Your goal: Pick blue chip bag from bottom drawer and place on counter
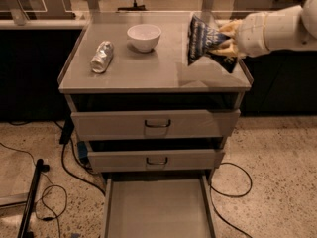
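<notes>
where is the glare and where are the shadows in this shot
Camera view: dim and warm; a pale sheen on the counter under the blue chip bag, which the tool grips over the counter's right side; dark shadow under its front edge.

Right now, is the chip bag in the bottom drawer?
No, the gripper holds the chip bag above the counter; the bottom drawer shows only grey floor.

The gripper (pixel 224 39) holds the bag (pixel 202 37) above the counter (pixel 148 74), near its right edge. A bowl (pixel 144 36) sits mid-back, and a can (pixel 102 56) lies near the left edge.
</notes>
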Tool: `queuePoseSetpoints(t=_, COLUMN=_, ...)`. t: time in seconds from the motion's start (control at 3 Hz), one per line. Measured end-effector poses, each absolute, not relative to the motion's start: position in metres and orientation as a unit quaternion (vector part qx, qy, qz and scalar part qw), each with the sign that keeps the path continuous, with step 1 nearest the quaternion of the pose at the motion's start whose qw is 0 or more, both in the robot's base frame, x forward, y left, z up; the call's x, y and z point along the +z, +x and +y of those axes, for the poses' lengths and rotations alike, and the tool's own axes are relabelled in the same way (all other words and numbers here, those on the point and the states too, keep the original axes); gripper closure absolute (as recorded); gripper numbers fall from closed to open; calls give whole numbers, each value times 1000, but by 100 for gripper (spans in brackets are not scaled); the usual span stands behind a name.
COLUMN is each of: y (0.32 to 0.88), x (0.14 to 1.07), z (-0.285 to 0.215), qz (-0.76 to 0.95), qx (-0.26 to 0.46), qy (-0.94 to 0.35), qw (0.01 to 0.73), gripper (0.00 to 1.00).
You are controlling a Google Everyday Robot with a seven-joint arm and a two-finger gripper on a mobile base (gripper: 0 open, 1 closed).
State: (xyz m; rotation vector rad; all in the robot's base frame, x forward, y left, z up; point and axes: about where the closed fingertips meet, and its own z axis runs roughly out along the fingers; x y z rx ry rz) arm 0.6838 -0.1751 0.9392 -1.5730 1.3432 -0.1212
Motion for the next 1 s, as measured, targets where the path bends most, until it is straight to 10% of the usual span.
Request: queuePoseSetpoints(t=1.0, y=763, x=900, z=-136, qz=564, qx=8, qy=-675, qw=476, gripper=100)
